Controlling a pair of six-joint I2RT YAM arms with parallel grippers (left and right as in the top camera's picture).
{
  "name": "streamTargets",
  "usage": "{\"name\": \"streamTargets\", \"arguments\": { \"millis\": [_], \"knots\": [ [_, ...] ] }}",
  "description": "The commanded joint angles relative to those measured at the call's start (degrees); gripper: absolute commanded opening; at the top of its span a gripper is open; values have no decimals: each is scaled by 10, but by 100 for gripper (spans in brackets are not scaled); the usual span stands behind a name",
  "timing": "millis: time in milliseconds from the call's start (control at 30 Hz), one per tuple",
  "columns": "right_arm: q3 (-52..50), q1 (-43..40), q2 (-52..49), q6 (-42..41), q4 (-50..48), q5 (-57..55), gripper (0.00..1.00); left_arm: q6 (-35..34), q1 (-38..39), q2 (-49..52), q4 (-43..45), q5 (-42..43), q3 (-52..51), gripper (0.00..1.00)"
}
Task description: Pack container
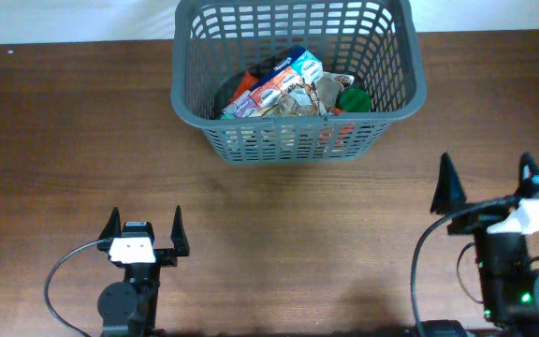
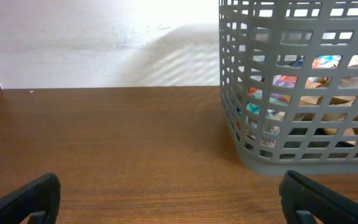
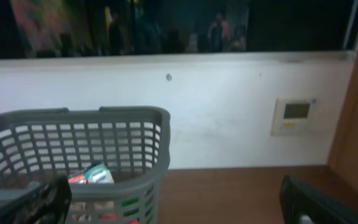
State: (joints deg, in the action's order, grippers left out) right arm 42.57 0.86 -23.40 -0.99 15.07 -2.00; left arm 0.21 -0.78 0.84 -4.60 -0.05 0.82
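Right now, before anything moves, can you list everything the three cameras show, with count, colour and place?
basket: one, dark grey, slotted walls, at the far middle of the table
grocery packets: several, exact count unclear, red, blue, white and orange, piled inside the basket
green item: one, green, inside the basket at its right end; what it is I cannot tell
table: one, brown wood, under everything
wall: one, white, behind the table
wall panel: one, white, on the wall to the right of the basket
window: one, dark, above the wall
left gripper: one, black, near left edge, open, holding nothing
right gripper: one, black, near right edge, open, holding nothing
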Motion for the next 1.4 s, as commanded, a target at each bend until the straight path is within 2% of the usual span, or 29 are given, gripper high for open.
{"name": "streamTargets", "arguments": {
  "millis": [0,233,633,1367],
  "knots": [
    [-68,6,53,3,-34,26,99,9,-3,-5,-2,-2,-3,99],
    [-187,6,153,3,-82,42,99,9,-3,-5,-2,-2,-3,99],
    [-267,6,233,3,-100,44,99,9,-2,-5,-2,-2,-3,99],
    [-374,6,232,3,-100,44,99,9,-2,-5,-2,-2,-3,99]
  ]
}}
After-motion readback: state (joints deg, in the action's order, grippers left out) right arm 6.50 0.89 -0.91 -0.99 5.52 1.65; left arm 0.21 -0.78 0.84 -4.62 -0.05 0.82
